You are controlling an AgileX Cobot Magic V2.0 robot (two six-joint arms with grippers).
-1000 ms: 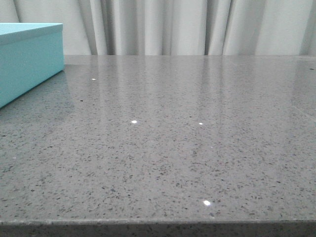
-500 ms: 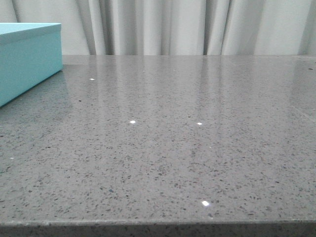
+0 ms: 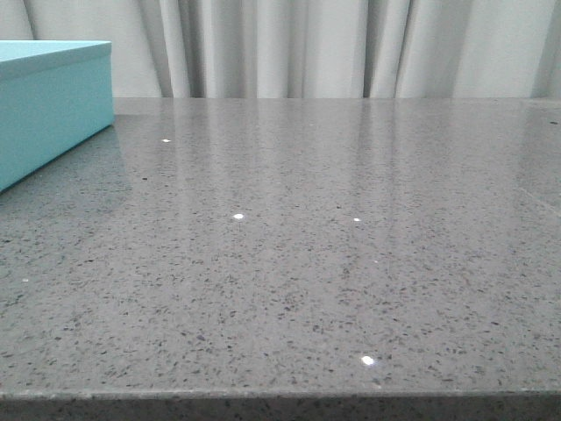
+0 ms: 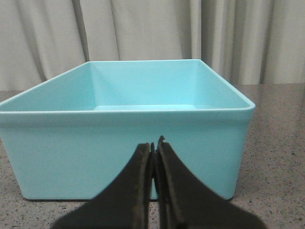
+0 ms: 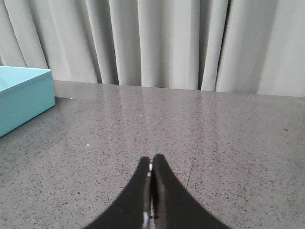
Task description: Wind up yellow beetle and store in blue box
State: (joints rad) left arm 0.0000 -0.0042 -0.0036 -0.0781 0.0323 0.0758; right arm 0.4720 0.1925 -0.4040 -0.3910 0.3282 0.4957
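Observation:
The blue box (image 3: 48, 101) stands at the far left of the grey speckled table (image 3: 307, 246). In the left wrist view the blue box (image 4: 71, 148) is open at the top, and what shows of its inside is empty. My left gripper (image 4: 153, 145) is shut and empty, close in front of the box's near wall. My right gripper (image 5: 151, 160) is shut and empty, well above bare table, with a corner of the blue box (image 5: 21, 98) off to its side. The yellow beetle is out of view in every frame. Neither gripper shows in the front view.
Pale grey curtains (image 3: 307, 44) hang behind the table's far edge. The table's front edge (image 3: 280, 399) runs along the bottom of the front view. A thin seam line (image 5: 200, 129) crosses the tabletop ahead of the right gripper.
The front view shifted a few pixels left and then back, so the box and curtains seem to sway. Nothing on the table has moved.

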